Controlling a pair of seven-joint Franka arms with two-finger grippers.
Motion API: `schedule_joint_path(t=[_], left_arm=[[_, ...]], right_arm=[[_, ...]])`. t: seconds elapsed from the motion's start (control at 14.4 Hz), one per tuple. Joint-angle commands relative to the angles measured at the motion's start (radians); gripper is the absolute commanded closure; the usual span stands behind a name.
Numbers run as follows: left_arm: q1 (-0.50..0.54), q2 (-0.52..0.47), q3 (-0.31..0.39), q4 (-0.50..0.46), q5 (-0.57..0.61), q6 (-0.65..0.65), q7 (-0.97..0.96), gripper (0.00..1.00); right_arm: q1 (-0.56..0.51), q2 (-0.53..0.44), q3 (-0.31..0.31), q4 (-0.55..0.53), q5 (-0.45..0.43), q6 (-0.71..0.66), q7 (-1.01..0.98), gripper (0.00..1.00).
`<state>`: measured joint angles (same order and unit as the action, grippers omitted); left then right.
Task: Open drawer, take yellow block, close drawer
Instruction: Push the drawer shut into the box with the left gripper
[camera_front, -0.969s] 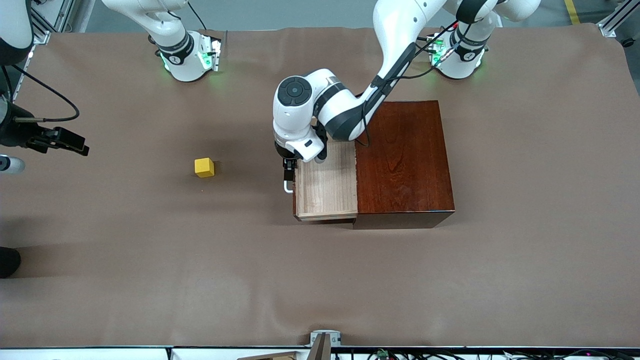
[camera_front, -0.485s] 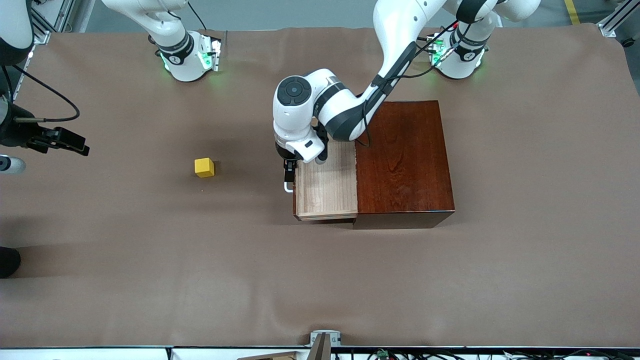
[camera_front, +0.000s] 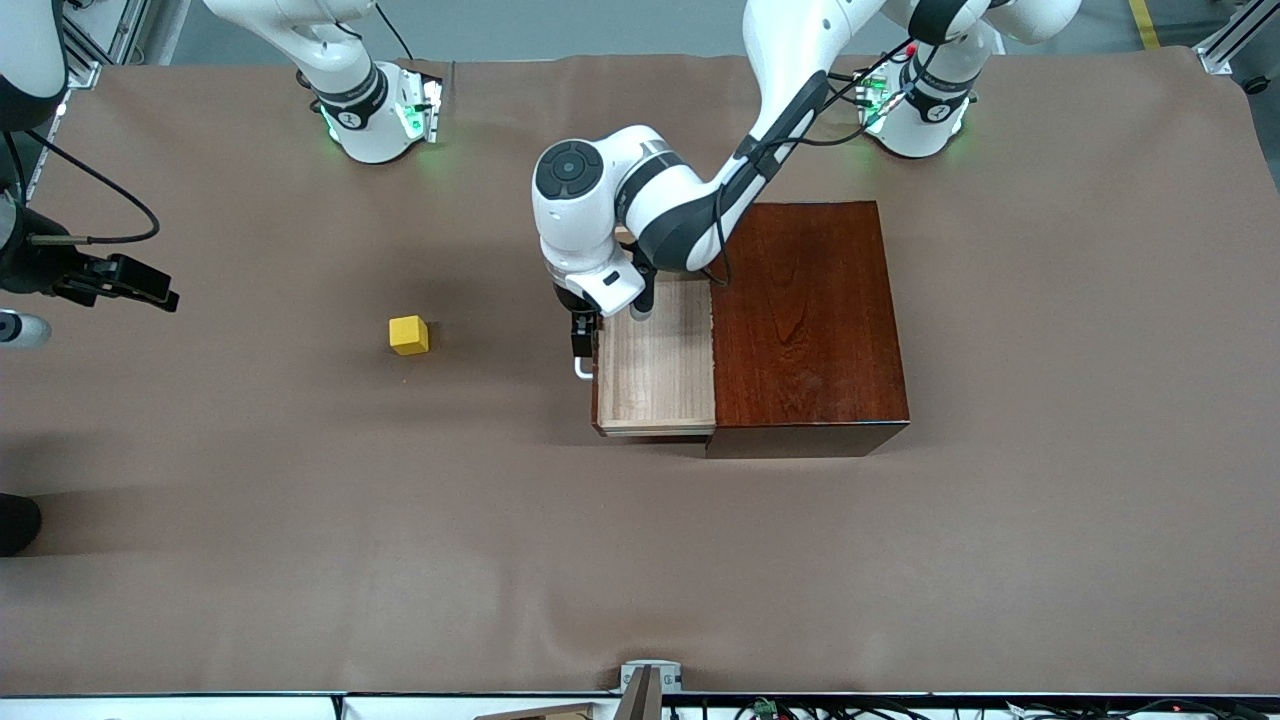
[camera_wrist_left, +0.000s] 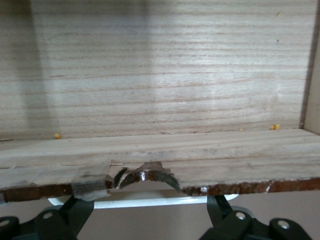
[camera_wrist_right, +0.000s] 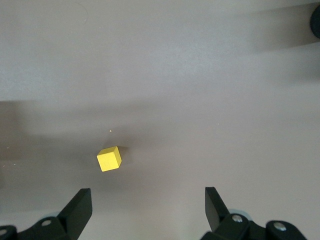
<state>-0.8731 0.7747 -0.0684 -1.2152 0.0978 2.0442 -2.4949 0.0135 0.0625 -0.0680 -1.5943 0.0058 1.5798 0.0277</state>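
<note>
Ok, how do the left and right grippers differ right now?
The left gripper sits at the drawer's white handle, the bar running across both its fingers; the right gripper hangs over the table near the yellow block. The left is low, against the part-open drawer's front; the right is up in the air, touching nothing. Both have jaws open.

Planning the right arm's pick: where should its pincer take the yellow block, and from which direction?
Grip the yellow block across two opposite vertical faces, coming straight down from above. It is a small cube sitting flat on the table with nothing beside it. In the right wrist view it lies turned relative to the open right pincer, so rotating the wrist first would probably square the fingers.
</note>
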Motion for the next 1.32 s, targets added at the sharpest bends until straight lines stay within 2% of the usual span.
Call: schedule_joint_path(t=[0.0,0.14,0.28,1.25], left_arm=[[0.008,-0.02,0.013,-0.007,0.092,-0.093,0.001,0.0],[0.012,-0.034,0.016,-0.007,0.12,-0.096,0.001,0.0],[0.006,-0.04,0.051,-0.007,0.123,-0.121,0.001,0.0],[0.008,-0.08,0.105,-0.014,0.123,-0.291,-0.009,0.0]], right_arm=[[0.002,-0.006,0.0,-0.006,-0.001,-0.003,0.008,0.0],[0.002,-0.006,0.0,-0.006,-0.001,-0.003,0.008,0.0],[0.002,-0.006,0.0,-0.006,-0.001,-0.003,0.008,0.0],[-0.003,-0.006,-0.003,-0.001,0.017,-0.004,0.006,0.0]])
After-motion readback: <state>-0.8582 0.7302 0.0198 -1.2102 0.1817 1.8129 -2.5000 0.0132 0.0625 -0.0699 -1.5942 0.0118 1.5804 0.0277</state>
